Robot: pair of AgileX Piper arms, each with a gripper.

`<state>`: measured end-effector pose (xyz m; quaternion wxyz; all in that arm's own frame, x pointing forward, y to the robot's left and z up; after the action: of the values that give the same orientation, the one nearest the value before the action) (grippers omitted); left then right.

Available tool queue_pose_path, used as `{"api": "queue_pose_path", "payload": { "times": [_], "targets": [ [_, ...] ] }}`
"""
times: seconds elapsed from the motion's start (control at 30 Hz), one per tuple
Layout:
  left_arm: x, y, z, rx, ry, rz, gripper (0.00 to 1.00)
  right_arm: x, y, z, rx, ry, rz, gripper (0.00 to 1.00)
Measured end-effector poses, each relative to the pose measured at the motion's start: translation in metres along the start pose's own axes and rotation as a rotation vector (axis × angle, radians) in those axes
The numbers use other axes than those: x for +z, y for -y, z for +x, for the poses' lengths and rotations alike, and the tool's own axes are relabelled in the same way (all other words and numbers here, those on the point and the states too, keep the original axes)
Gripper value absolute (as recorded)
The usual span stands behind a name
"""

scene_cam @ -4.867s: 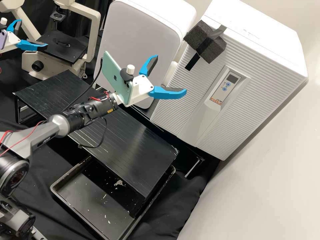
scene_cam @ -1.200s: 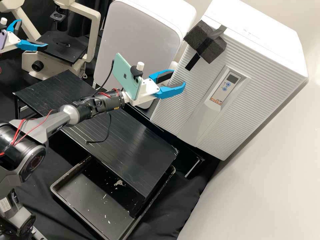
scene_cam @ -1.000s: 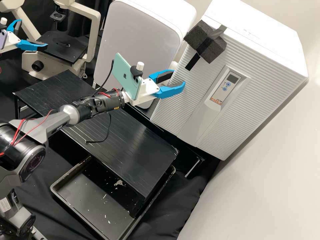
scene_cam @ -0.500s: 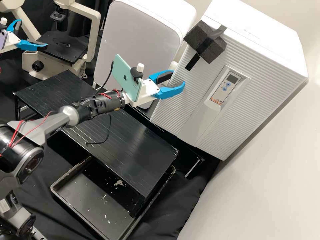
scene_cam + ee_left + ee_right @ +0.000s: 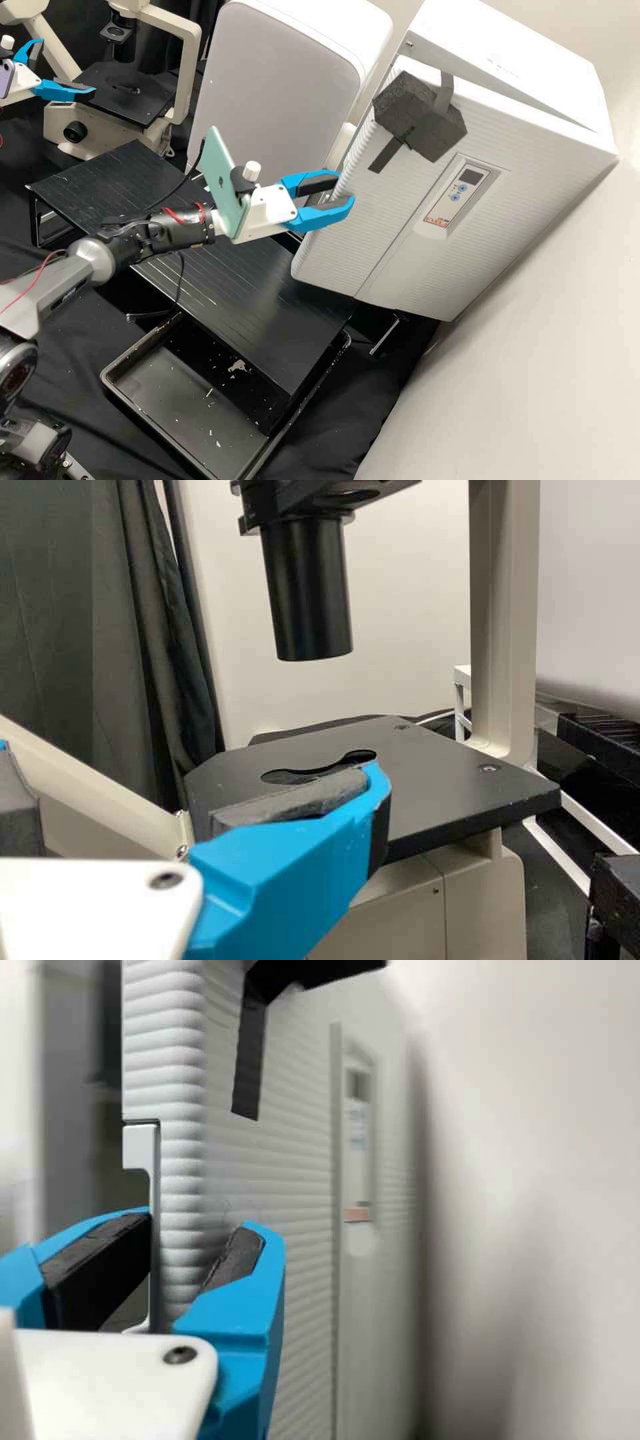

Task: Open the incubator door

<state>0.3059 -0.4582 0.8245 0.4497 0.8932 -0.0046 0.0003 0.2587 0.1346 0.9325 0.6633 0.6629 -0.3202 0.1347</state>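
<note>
The incubator door (image 5: 347,247) stands ajar at the front of the incubator (image 5: 513,63), a wedge of a gap showing between them, and the right claw (image 5: 344,190) grips the door's free edge, one finger on either side. Well apart from the incubator, beyond the white cabinet (image 5: 283,80) beside it, the left claw (image 5: 67,66) has its fingers spread; a dark foam block (image 5: 427,127) sits on the incubator's front, near its top.
</note>
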Motion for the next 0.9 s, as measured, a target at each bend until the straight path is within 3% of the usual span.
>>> {"api": "queue_pose_path", "payload": {
  "times": [0.27,0.47,0.7,0.73,0.9],
  "targets": [
    [0.0,0.0,0.0,0.0,0.0,0.0,1.0,0.024,-0.018,-0.035,0.063,0.099,0.033,0.0],
    [0.0,0.0,0.0,0.0,0.0,0.0,1.0,0.032,-0.013,-0.049,-0.012,0.078,0.001,0.0],
    [0.0,0.0,0.0,0.0,0.0,0.0,1.0,0.032,-0.014,-0.057,-0.038,0.045,0.006,0.0],
    [0.0,0.0,0.0,0.0,0.0,0.0,1.0,0.032,-0.012,-0.057,-0.039,0.039,-0.001,1.0],
    [0.0,0.0,0.0,0.0,0.0,0.0,1.0,0.029,-0.001,-0.057,-0.051,-0.047,-0.009,1.0]
  ]
}}
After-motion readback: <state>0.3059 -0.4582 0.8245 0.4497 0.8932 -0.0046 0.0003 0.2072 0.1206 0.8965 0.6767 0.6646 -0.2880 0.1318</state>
